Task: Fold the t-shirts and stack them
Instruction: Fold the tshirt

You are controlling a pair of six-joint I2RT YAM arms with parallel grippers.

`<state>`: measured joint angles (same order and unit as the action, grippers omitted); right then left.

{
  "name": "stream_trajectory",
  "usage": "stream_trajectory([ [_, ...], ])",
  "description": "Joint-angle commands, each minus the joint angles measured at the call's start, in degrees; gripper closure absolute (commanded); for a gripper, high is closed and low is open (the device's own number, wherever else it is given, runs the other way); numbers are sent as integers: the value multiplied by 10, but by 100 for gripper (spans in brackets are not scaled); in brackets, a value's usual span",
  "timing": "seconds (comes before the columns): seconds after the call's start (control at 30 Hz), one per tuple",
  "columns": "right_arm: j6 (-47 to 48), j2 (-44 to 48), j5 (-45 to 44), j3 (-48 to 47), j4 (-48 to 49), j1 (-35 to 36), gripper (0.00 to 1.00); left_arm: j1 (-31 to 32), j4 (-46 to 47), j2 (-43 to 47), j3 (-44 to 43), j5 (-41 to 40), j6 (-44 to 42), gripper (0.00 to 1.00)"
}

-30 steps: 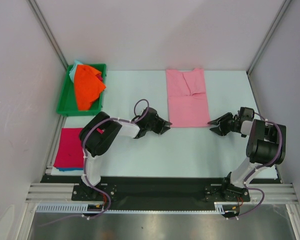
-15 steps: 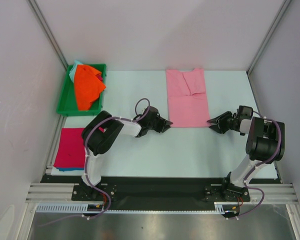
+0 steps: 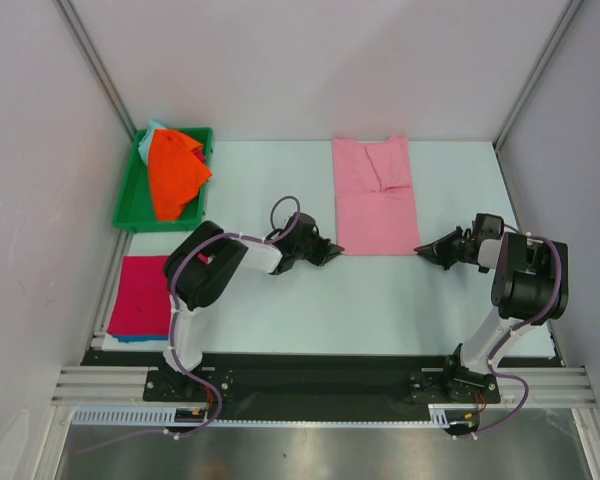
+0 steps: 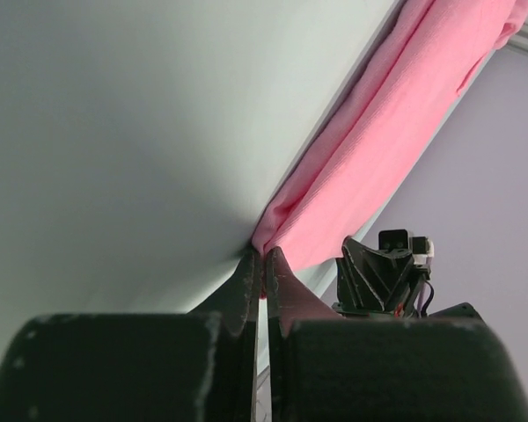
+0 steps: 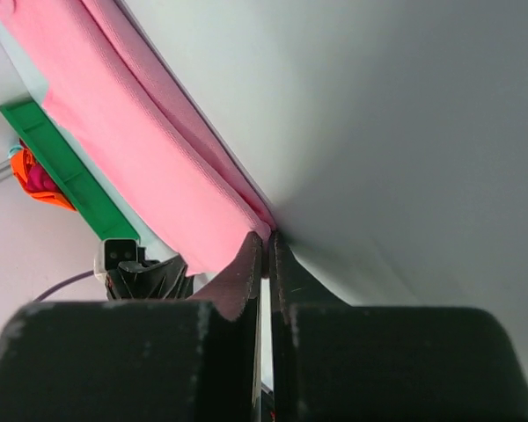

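Observation:
A light pink t-shirt (image 3: 375,195) lies folded into a long strip on the white table (image 3: 400,300), running away from the arms. My left gripper (image 3: 335,250) is shut on its near left corner, and the pink cloth (image 4: 387,132) is pinched between the tips (image 4: 264,260). At the near right corner my right gripper (image 3: 420,247) is shut too, its tips (image 5: 268,239) nipping the shirt's edge (image 5: 141,149). An orange t-shirt (image 3: 175,175) is heaped in the green tray (image 3: 127,210). A folded magenta-red t-shirt (image 3: 140,295) lies at the near left.
The green tray stands at the far left corner, with a pale teal cloth (image 3: 152,130) showing under the orange one. A teal edge (image 3: 130,338) peeks from under the magenta-red shirt. Grey walls and metal posts close in the table on three sides.
Both grippers went from open to shut, each closing on a near corner of the pink t-shirt after edging slightly inward toward it. The shirt itself has not moved.

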<state>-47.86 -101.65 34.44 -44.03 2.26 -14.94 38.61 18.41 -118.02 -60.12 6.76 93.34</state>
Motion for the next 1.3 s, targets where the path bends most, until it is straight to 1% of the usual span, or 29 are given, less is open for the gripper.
stream_trajectory([
  [0.0,21,35,-13,22,-40,3,100,-4,-31,13,19,6,-39,100],
  [0.23,70,125,-22,70,-110,3,100,8,-13,75,95,12,-48,100],
  [0.37,83,202,-40,106,-172,3,100,25,3,122,148,16,-48,100],
  [0.4,85,247,-46,112,-187,3,100,30,2,132,157,16,-47,100],
  [0.5,87,324,-53,127,-243,8,100,55,3,182,199,6,-33,100],
  [0.53,89,344,-60,129,-260,15,100,73,5,208,212,-3,-26,100],
  [0.6,107,382,-70,136,-307,25,100,99,13,231,245,-25,-9,100],
  [0.67,120,407,-75,143,-353,27,100,113,16,259,275,-36,10,100],
  [0.7,125,426,-76,147,-364,27,100,130,17,270,286,-43,17,100],
  [0.77,129,478,-75,156,-398,32,100,145,12,304,311,-62,27,100],
  [0.83,139,502,-84,163,-429,43,100,165,-9,325,320,-65,34,100],
  [0.87,142,514,-83,164,-437,47,100,171,-19,345,325,-88,34,100],
  [0.9,145,524,-82,166,-444,50,100,182,-27,354,327,-94,34,100],
  [1.0,152,558,-93,162,-480,61,100,197,-70,387,316,-112,28,100],
  [1.13,145,590,-91,138,-508,70,100,212,-129,415,281,-126,6,100],
  [1.23,131,591,-85,113,-507,71,100,212,-153,423,244,-129,-23,100],
  [1.27,128,581,-83,88,-503,72,100,209,-166,427,234,-132,-32,100],
])
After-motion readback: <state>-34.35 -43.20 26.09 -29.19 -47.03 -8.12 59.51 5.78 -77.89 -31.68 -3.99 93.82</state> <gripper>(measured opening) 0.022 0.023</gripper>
